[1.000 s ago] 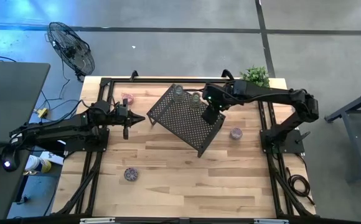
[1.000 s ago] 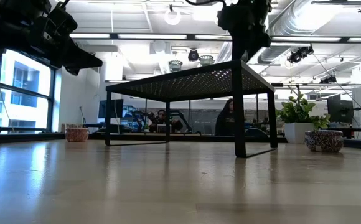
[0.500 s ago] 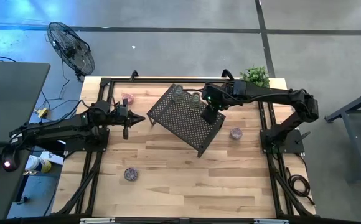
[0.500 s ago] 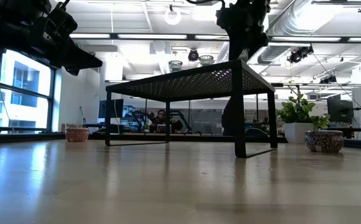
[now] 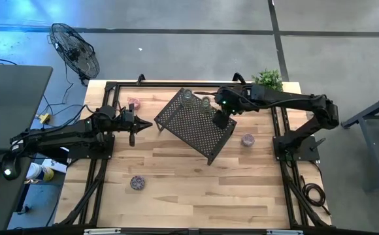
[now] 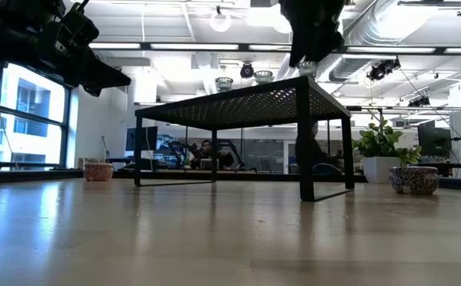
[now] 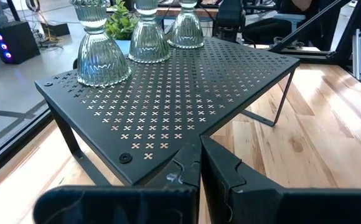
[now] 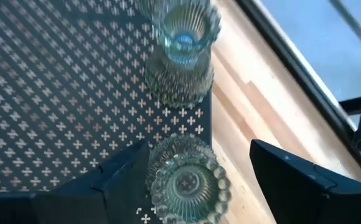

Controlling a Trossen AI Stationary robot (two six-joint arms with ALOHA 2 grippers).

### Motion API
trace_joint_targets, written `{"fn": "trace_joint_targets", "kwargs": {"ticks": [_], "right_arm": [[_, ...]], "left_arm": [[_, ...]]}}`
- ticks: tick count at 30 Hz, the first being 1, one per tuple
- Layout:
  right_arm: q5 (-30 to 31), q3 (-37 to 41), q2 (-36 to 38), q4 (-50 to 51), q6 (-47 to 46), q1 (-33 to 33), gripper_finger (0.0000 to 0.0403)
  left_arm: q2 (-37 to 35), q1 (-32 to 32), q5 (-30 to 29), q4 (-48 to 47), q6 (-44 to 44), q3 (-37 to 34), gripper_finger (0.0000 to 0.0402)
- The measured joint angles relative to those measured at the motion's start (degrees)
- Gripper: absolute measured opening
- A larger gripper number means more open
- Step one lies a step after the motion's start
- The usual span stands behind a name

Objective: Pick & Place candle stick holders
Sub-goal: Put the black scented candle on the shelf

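Three clear candle stick holders upright on black rack, in a row along its far edge, open mouths up. Nearest one directly between open fingers of right gripper, not gripped. Right arm reaching in over rack, wrist pointing down. Pink holder at table's back left, purple holder front left, another purple beside rack. Left gripper closed, empty, hovering level left of rack.

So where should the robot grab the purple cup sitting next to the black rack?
Across its rim, coming straight down from above. The purple cup stands upright and squat on the table, apart from the rack, so fingers fit either side.
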State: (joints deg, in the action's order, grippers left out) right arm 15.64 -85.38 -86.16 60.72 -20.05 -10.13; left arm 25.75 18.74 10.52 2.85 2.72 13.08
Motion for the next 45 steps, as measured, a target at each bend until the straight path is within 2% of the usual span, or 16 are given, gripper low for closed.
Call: {"fn": "trace_joint_targets", "kwargs": {"ticks": [11,14,18,21,26,28,30,33,38,42,45], "right_arm": [[3.8,0.0,7.2,-1.4,0.6,2.9,0.0271],[7.2,0.0,9.7,-1.4,0.9,4.9,0.0255],[15.4,0.0,13.0,-0.6,0.3,10.4,0.0198],[22.2,0.0,13.9,-0.5,-0.7,16.4,0.0134],[29.9,1.2,13.5,-1.7,-2.5,25.9,0.0022],[33.0,4.4,14.0,-4.2,-3.1,28.9,0.0008],[34.9,9.6,14.6,-8.4,-4.0,31.0,0.002],[34.1,19.6,16.3,-18.9,-4.1,32.7,0.0027],[30.2,34.8,19.7,-42.2,1.6,33.6,0.0003],[28.4,43.5,22.4,-58.3,7.5,34.1,0.0008],[27.9,48.1,24.6,-65.7,10.6,34.1,0.0003]], "left_arm": [[0.0,0.0,0.0,0.0,0.0,0.0,0.0001],[0.0,0.0,0.0,0.0,0.0,0.0,0.0001],[0.0,0.0,0.0,0.0,0.0,0.0,0.0001],[0.0,0.0,0.0,0.0,0.0,0.0,0.0001],[0.0,0.0,0.8,0.0,-0.2,0.0,0.0001],[0.0,0.0,1.6,0.0,-0.2,0.0,0.0001],[0.0,0.0,2.5,0.0,-0.3,0.0,0.0001],[0.0,0.0,2.7,0.0,-0.3,0.0,0.0001],[0.0,0.0,2.7,0.0,-0.8,0.0,0.0001],[0.0,0.0,3.1,-0.7,-1.7,0.0,0.0001],[0.0,-0.2,3.8,-1.8,-2.2,0.0,0.0001]]}}
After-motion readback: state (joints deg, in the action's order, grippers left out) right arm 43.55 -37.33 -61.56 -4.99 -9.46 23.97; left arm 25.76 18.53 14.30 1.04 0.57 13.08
